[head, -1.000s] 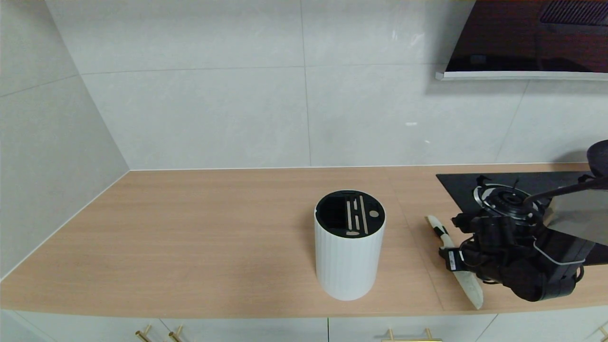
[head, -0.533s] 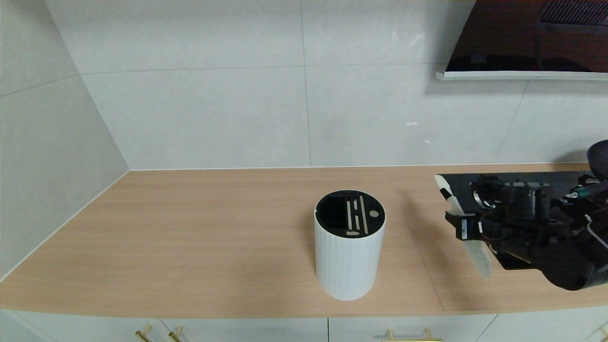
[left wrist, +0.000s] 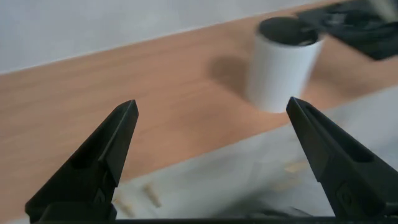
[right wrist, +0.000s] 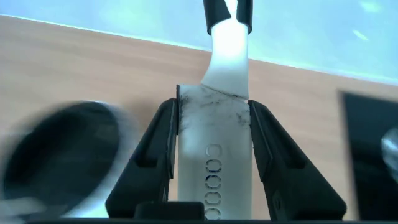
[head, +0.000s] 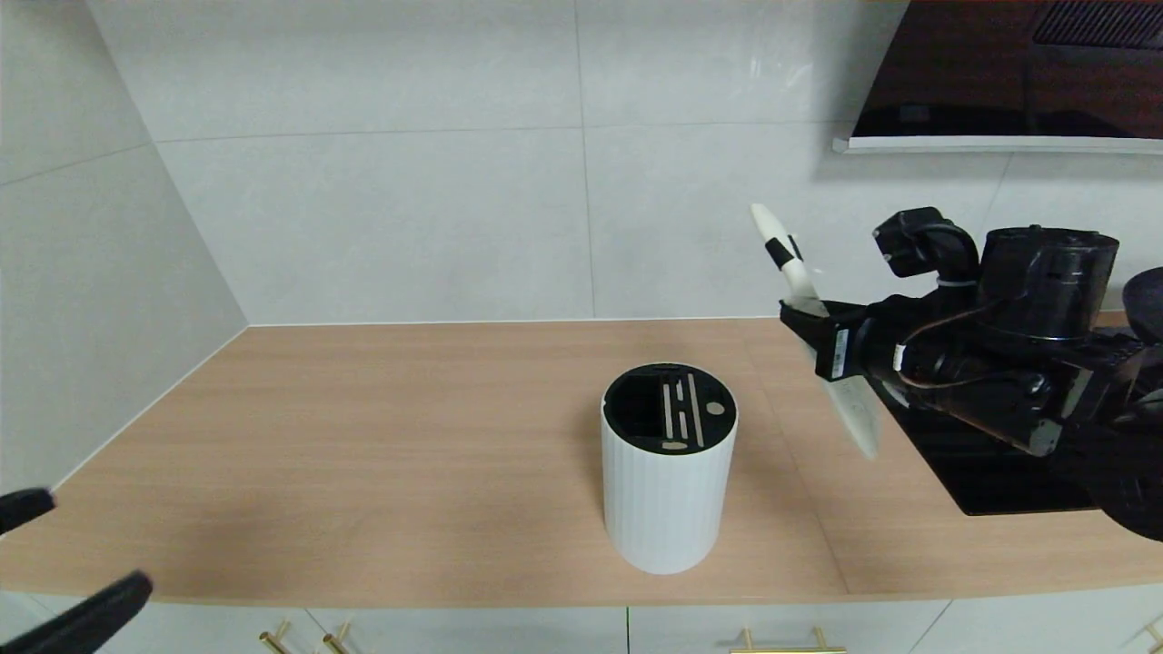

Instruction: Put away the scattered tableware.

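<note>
My right tool [head: 831,350] is clamped on the knife [head: 852,404], one finger [right wrist: 163,146] on either edge where blade meets handle. The knife [right wrist: 224,118] hangs tilted in the air, pale handle up toward the wall [head: 454,182], blade slanting down and forward. It sits to the right of the holder [head: 668,472], apart from it, above the bench [head: 409,436] by the hob's [head: 990,472] near edge. The white holder stands upright mid-bench, its black slotted top showing. My left tool [head: 54,563] has its fingers [left wrist: 93,168] spread wide apart at the bench's front left edge, well away from the holder [left wrist: 280,62].
</note>
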Robot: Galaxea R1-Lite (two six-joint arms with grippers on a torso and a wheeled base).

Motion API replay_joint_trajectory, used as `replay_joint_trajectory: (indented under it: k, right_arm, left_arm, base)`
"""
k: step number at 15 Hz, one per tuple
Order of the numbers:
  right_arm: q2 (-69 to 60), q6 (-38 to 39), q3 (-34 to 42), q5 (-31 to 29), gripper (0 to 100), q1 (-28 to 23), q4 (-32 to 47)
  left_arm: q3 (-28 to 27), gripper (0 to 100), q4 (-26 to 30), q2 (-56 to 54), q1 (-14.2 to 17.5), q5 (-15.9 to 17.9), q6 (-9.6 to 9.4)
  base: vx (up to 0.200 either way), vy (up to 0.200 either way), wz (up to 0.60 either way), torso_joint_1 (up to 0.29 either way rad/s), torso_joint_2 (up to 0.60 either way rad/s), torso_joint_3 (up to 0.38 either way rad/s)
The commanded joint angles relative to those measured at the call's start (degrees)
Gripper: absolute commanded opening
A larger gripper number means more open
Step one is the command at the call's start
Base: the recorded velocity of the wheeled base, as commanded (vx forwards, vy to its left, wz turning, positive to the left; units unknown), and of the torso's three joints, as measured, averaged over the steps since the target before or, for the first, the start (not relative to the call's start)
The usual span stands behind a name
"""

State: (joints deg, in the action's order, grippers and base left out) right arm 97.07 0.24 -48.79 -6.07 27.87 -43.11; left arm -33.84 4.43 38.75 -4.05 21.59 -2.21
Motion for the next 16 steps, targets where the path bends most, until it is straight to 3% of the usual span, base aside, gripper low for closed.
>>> replay_joint_trajectory:
  k: [1, 2, 3, 5, 6, 7, 8, 9, 10, 13, 16]
  right_arm:
    - [-3.73, 0.11, -0.78, -2.37, 0, 7.46, 2.59]
    - [-3.82, 0.11, 0.53, -5.44, 0, 11.86, 2.85]
    - [-3.73, 0.11, 0.97, -6.76, 0, 13.53, 2.85]
    - [-3.91, 0.11, 2.20, -7.99, 0, 18.19, 2.85]
    - [-4.00, 0.11, 2.47, -8.96, 0, 20.30, 2.85]
    - [-3.91, 0.11, 2.91, -10.01, 0, 22.32, 2.94]
    - [-3.91, 0.11, 3.61, -10.28, 0, 23.90, 2.85]
    - [-3.82, 0.20, 3.79, -10.28, 0, 25.66, 2.94]
    - [-3.65, 0.28, 4.05, -10.36, 0, 26.98, 2.85]
    - [-3.47, 0.46, 4.14, -10.36, 0, 29.96, 2.85]
    - [-2.33, 0.64, 3.61, -10.36, 0, 30.58, 2.06]
  left_arm:
    - [-7.56, 100, -6.01, 20.04, -12.56, 2.58, 6.86]
    - [-6.24, 100, -15.41, 26.02, -16.61, 2.49, 13.90]
    - [-5.09, 100, -21.12, 29.36, -18.19, 2.58, 17.94]
    - [-1.84, 100, -35.71, 35.34, -21.44, 2.58, 27.78]
    - [0.09, 100, -43.10, 38.06, -22.76, 2.40, 30.86]
    - [2.11, 100, -49.34, 41.05, -22.94, 2.32, 31.30]
    - [3.43, 100, -53.47, 43.51, -23.02, 2.23, 29.98]
    - [4.57, 100, -55.84, 44.92, -23.46, 2.14, 28.66]
    - [5.01, 100, -56.63, 45.53, -24.43, 2.23, 28.75]
    - [3.96, 100, -59.18, 48.08, -26.27, 2.32, 32.70]
    - [3.17, 100, -68.85, 54.59, -27.24, 2.05, 36.40]
  base:
    - [0.000, 0.000, 0.00, 0.000, 0.00, 0.000]
    - [0.000, 0.000, 0.00, 0.000, 0.00, 0.000]
    - [0.000, 0.000, 0.00, 0.000, 0.00, 0.000]
    - [0.000, 0.000, 0.00, 0.000, 0.00, 0.000]
    - [0.000, 0.000, 0.00, 0.000, 0.00, 0.000]
    - [0.000, 0.000, 0.00, 0.000, 0.00, 0.000]
    - [0.000, 0.000, 0.00, 0.000, 0.00, 0.000]
    - [0.000, 0.000, 0.00, 0.000, 0.00, 0.000]
    - [0.000, 0.000, 0.00, 0.000, 0.00, 0.000]
    - [0.000, 0.000, 0.00, 0.000, 0.00, 0.000]
    - [0.000, 0.000, 0.00, 0.000, 0.00, 0.000]
